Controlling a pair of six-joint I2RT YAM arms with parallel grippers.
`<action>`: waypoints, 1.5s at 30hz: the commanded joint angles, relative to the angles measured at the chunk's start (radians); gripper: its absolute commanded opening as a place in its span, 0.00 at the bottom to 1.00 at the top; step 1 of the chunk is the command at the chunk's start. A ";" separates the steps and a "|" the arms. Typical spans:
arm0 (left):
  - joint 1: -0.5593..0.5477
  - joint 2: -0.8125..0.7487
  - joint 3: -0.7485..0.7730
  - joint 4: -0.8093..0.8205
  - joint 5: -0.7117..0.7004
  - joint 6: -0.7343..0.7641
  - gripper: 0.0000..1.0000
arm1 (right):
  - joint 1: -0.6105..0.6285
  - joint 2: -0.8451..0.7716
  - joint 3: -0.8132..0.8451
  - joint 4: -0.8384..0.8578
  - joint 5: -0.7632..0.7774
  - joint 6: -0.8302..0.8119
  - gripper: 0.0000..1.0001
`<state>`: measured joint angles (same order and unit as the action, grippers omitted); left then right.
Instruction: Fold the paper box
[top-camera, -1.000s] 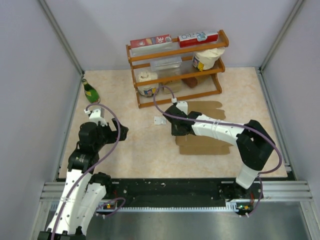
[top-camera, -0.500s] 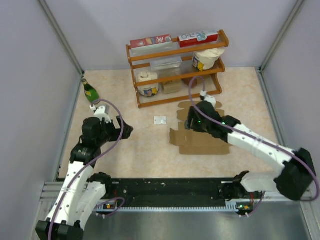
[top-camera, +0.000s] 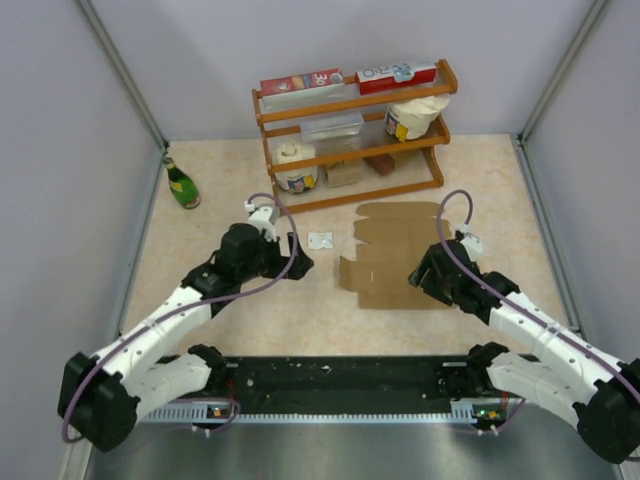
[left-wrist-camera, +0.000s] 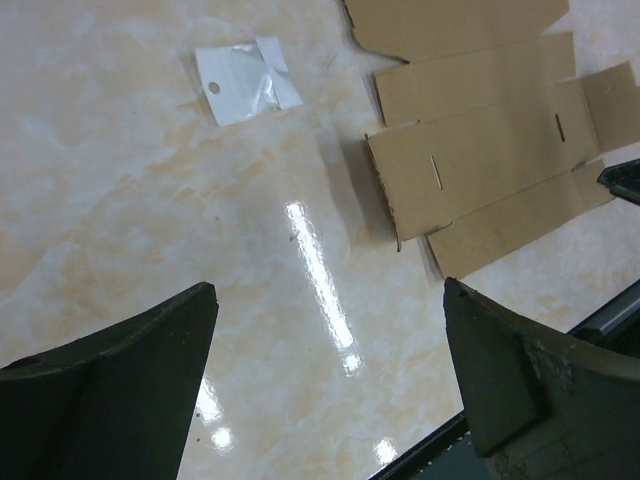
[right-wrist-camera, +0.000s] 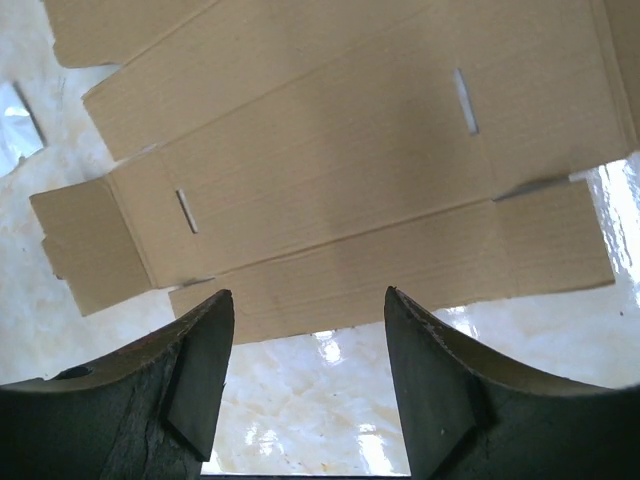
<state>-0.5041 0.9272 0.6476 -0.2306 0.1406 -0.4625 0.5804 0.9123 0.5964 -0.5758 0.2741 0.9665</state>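
left gripper (left-wrist-camera: 330, 288) spread wide, empty, low over bare table (top-camera: 480, 180). right gripper (right-wrist-camera: 307, 294) jaws apart, nothing held, at near edge of paper box (top-camera: 395, 250). box lies flat on table between grippers, right of middle; left end flap partly raised, folding still left. white scrap (top-camera: 320, 240) just past its left end. far back: rack (top-camera: 350, 100) with tubs (top-camera: 415, 118), clear bin (top-camera: 333, 128), contents hidden; red cartons (top-camera: 300, 83) on top.
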 joint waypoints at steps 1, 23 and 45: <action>-0.128 0.143 0.089 0.106 -0.093 0.016 0.97 | -0.039 -0.067 -0.023 -0.004 0.025 0.075 0.62; -0.243 0.725 0.329 0.260 -0.041 -0.038 0.66 | -0.223 -0.190 0.043 -0.052 -0.062 -0.083 0.62; -0.267 0.826 0.391 0.162 -0.052 0.024 0.20 | -0.252 -0.202 0.074 -0.065 -0.079 -0.132 0.62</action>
<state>-0.7628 1.7420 0.9882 -0.0643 0.0879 -0.4671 0.3435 0.7265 0.6361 -0.6533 0.1951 0.8551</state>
